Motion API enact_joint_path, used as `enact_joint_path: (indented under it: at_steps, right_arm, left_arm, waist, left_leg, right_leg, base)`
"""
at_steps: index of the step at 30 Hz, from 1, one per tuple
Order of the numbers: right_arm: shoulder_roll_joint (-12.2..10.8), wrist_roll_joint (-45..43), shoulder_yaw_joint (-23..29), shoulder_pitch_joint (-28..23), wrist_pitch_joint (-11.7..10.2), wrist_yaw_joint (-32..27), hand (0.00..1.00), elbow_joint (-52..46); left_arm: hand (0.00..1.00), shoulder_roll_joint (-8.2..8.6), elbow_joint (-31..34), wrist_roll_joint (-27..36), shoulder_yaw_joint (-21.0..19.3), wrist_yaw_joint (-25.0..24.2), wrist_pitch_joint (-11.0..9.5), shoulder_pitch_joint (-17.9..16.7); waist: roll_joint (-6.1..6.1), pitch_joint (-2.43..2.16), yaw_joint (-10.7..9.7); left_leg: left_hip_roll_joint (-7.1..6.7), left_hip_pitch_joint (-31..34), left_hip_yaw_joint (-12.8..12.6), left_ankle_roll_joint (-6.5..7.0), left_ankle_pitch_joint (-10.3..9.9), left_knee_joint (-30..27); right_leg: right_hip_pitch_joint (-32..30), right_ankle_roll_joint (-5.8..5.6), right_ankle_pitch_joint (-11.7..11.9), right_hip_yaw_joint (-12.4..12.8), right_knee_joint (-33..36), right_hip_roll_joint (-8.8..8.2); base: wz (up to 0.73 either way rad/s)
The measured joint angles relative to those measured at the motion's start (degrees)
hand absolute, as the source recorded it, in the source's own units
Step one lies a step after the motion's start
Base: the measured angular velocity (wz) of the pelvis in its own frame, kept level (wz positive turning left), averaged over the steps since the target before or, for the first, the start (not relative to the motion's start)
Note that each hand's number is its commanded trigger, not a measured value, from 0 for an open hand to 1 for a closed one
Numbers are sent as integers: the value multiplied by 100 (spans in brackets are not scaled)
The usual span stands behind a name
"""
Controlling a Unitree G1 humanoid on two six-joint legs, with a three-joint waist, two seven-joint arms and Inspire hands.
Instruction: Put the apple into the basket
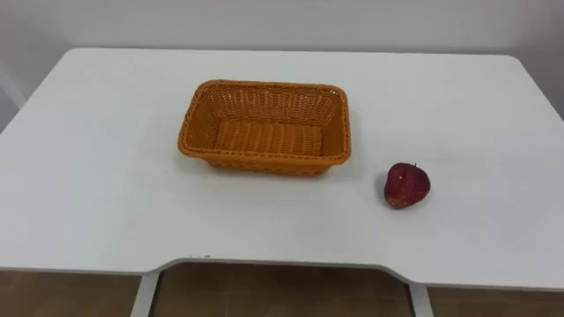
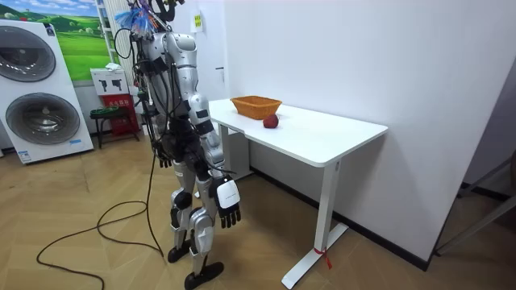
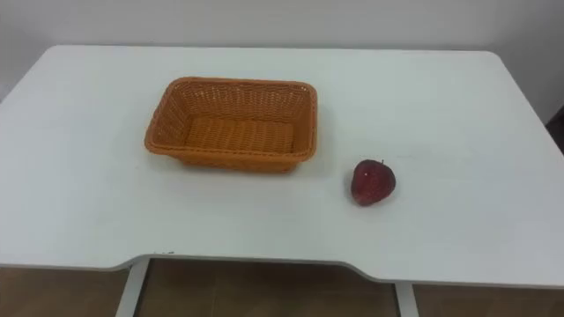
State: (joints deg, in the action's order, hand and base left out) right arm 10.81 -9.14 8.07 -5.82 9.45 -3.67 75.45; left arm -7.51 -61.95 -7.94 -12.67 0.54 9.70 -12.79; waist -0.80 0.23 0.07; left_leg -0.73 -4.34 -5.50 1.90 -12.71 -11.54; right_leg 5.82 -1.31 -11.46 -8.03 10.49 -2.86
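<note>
Red apple (image 1: 406,185) sits on the white table (image 1: 97,176), just right of the orange wicker basket (image 1: 264,128) and well away from any fingers. The right hand (image 2: 229,203) hangs below the tabletop, fingers loose and holding nothing. The left hand (image 2: 164,154) hangs by the robot's far side; can't tell its state.

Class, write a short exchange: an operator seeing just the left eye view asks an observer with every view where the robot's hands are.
Operator: I see the apple and the basket on the table. Where is the right robot hand?
Observer: It hangs beside the robot's thigh, below the table's top, fingers relaxed, empty.
Operator: And the left robot hand?
Observer: It hangs low on the body's far side, by the hip.
Operator: What is behind the robot?
Observer: A white washing machine.
</note>
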Motion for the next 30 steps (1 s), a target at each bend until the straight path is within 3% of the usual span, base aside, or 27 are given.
enact_joint_path:
  at_steps: [6, 11, 15, 17, 20, 23, 30]
  right_arm:
    - [0, 231, 18, 33, -18, -24, 0, -6]
    - [-37, 1893, 280, 6, -209, -321, 0, -10]
    - [-105, 3710, 1454, 16, -289, -677, 0, -280]
    - [-81, 4871, 2284, 28, -476, -1003, 0, -571]
    - [-25, 5857, 2953, 69, -739, -1566, 0, -1008]
    - [17, 6134, 3352, 117, -953, -2205, 0, -1630]
    - [13, 5534, 3257, 157, -1397, -3591, 0, -4241]
  left_arm:
    - [0, -4, -10, 53, -4, 4, -33, 51]
    - [0, 3, -65, 186, -4, 85, -115, 67]
    - [0, 3, -41, 273, -294, 135, -195, 64]
    - [0, -29, -38, 278, -614, 170, -382, 5]
    - [0, -109, -39, 272, -806, 273, -536, 1]
    - [0, -137, 16, 267, -905, 275, -568, 33]
    - [0, -164, 157, 264, -835, 269, -779, 12]
  waist:
    - [-4, 1, 28]
    - [27, 6, 13]
    - [50, -10, -204]
    - [78, -12, -331]
    - [87, -19, -465]
    - [106, -28, -541]
    - [87, -23, -531]
  left_leg:
    - [1, -11, -2, 0, 1, 20]
    - [6, -27, -23, 0, 0, 41]
    - [1, -18, -12, 0, 0, 60]
    - [0, -25, -62, 0, 0, 83]
    - [0, -10, -97, 0, 0, 90]
    - [-2, 81, -122, 2, 2, 77]
    - [2, 165, -213, 7, 5, 14]
  right_leg:
    - [-5, 0, 0, 10, 5, 1]
    - [0, -1, -1, 55, -10, 6]
    - [16, -1, 0, 8, -35, 6]
    - [3, -1, 0, 21, -40, 6]
    - [-49, -1, 0, 62, -34, 11]
    - [-137, -4, -2, 95, 49, 8]
    - [-298, -11, -7, 195, 180, 0]
  base:
    - [0]
    - [0]
    - [4]
    - [-6]
    - [-8]
    - [-6]
    - [-7]
